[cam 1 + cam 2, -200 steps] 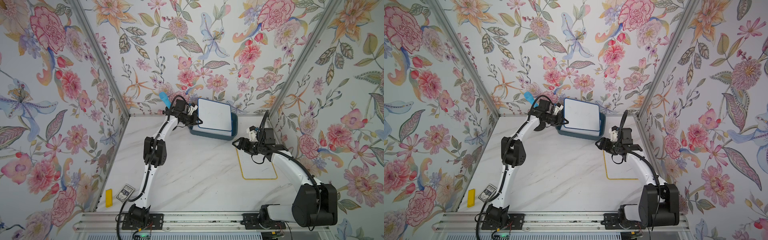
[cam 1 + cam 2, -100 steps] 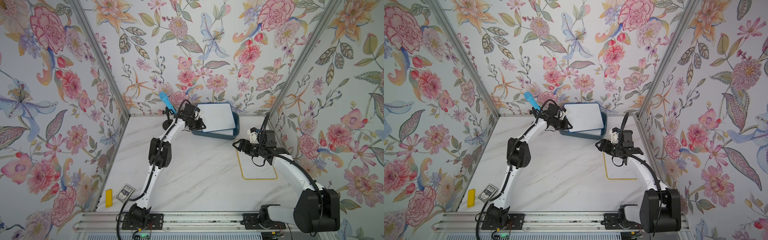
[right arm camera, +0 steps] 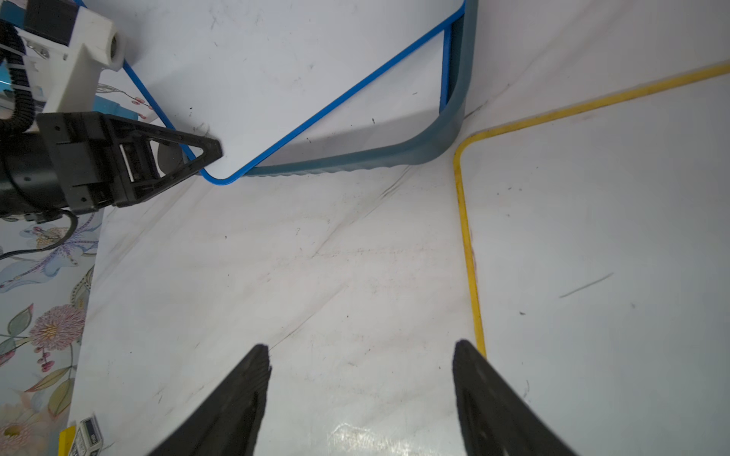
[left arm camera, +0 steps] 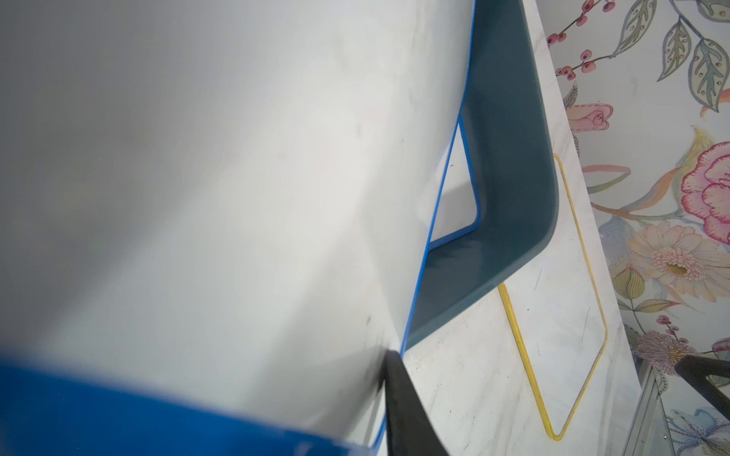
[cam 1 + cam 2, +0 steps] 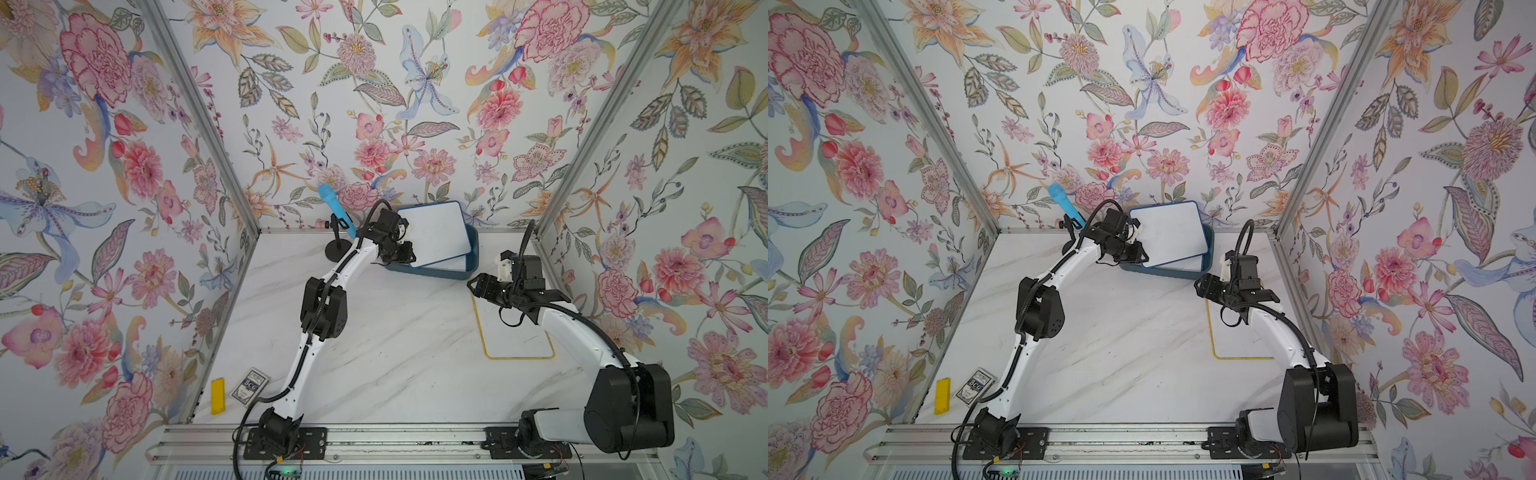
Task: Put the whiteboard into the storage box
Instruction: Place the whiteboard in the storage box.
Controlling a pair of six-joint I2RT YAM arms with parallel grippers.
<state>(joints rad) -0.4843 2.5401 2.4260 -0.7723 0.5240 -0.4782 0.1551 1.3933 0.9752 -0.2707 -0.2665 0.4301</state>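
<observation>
- Though raised at one corner, blue-rimmed whiteboard (image 5: pixel 436 232) slants over the one storage box (image 5: pixel 432 274), above a second blue-rimmed board (image 4: pixel 456 193) lying inside; third board (image 5: pixel 511 340), yellow-rimmed, lies flat on table (image 5: pixel 395 332) nearby.
- Left gripper (image 5: pixel 409 255): jaws narrow around that raised corner; I can't tell if they pinch.
- Right gripper (image 3: pixel 359 347): jaws spread, empty.
- Since a second ago: slanting board has sunk lower.

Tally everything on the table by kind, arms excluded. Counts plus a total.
whiteboards: 3 (upper blue board, lower blue board, yellow board)
box: 1
microphone: 1
card deck: 1
yellow block: 1
total: 7
</observation>
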